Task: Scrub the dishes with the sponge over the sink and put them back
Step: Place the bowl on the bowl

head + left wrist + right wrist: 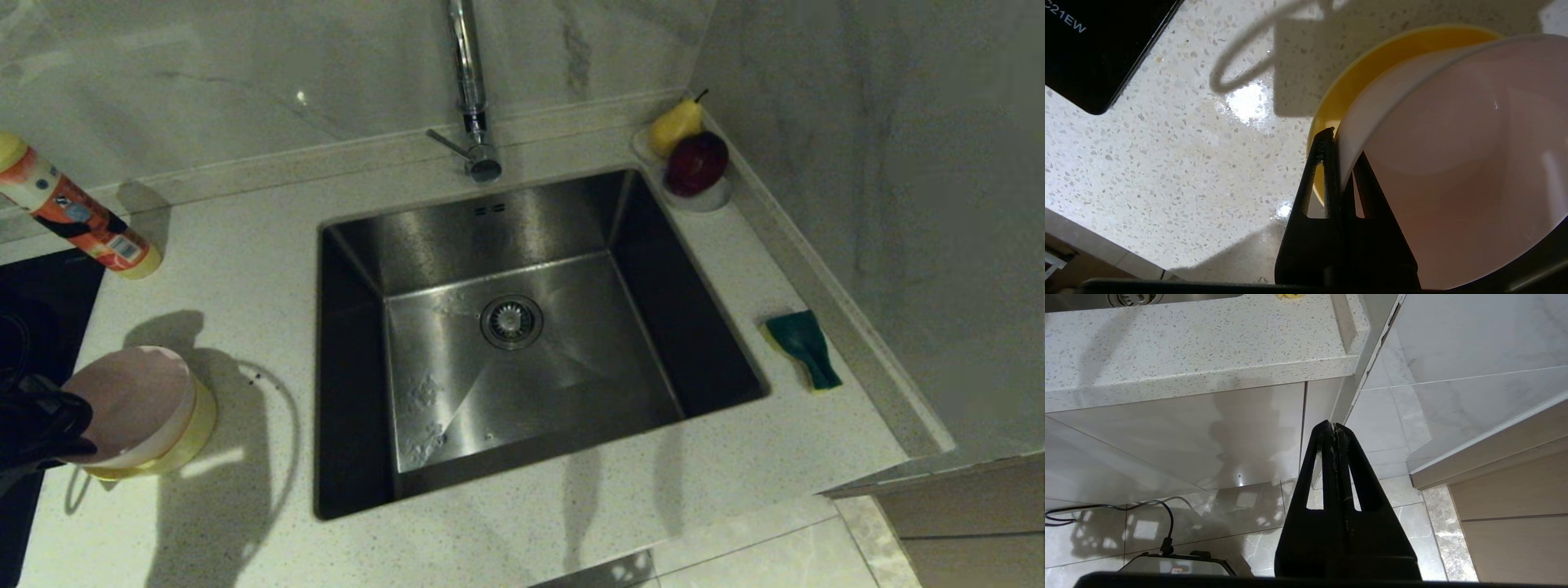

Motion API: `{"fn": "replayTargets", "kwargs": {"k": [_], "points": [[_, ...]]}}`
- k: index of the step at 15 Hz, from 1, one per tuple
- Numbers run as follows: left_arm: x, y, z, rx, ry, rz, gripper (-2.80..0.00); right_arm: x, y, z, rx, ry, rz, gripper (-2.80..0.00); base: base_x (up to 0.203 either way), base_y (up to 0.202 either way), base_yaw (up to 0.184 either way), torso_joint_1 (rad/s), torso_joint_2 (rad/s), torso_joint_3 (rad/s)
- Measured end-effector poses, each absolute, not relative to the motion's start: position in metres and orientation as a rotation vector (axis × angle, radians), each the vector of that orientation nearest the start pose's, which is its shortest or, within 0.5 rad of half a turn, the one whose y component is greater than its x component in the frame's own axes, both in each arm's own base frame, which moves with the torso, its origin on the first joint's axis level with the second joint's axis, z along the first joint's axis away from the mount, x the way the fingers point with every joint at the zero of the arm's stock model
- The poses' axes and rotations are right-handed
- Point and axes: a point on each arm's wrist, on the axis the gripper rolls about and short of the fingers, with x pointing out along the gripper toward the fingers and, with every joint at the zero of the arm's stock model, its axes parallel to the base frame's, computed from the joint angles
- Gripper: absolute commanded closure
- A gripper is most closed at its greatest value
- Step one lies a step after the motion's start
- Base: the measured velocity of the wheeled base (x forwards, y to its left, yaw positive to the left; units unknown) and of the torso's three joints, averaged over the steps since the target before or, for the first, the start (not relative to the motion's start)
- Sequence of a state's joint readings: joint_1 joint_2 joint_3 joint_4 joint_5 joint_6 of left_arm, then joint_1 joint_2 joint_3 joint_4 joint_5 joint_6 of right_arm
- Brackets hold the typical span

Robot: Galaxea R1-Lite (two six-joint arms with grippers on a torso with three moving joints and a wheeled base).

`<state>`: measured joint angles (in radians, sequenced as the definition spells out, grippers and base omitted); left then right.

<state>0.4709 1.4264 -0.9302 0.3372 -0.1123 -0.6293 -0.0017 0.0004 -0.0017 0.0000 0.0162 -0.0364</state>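
Left of the sink (424,245), a pale pink bowl (131,400) is tipped up over a yellow bowl (196,429) on the counter. My left gripper (57,425) is shut on the pink bowl's rim (1453,143): one finger (1325,141) lies outside the wall, the other inside, with the yellow bowl (1372,61) just behind. The sponge (804,347), green face up, lies on the counter right of the sink. My right gripper (1334,426) hangs shut and empty beyond the counter's front edge, out of the head view.
A chrome tap (469,82) rises behind the sink. An orange bottle (77,214) leans at the back left above a black cooktop (41,294). A clear dish (710,196) with a pear and an apple sits in the back right corner by the wall.
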Motion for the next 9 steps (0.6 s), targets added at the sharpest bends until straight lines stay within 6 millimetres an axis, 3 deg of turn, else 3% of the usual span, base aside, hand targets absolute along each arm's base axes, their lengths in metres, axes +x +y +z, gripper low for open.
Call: {"fn": "replayTargets", "kwargs": {"k": [5, 6, 9], "points": [[0.1928, 0.0958, 0.2057, -0.824, 0.671, 0.592, 0.0, -0.0229, 0.0004, 0.076, -0.036, -0.002, 0.015, 0.0, 0.0, 0.0, 0.0, 0.0, 0.0, 0.0], [0.1924, 0.0956, 0.2064, -0.823, 0.669, 0.592, -2.8, -0.0229, 0.0004, 0.076, -0.036, -0.002, 0.015, 0.0, 0.0, 0.0, 0.0, 0.0, 0.0, 0.0], [0.191, 0.0961, 0.2074, -0.824, 0.665, 0.598, -2.8, -0.0229, 0.0004, 0.076, -0.036, -0.002, 0.015, 0.0, 0.0, 0.0, 0.0, 0.0, 0.0, 0.0]]}}
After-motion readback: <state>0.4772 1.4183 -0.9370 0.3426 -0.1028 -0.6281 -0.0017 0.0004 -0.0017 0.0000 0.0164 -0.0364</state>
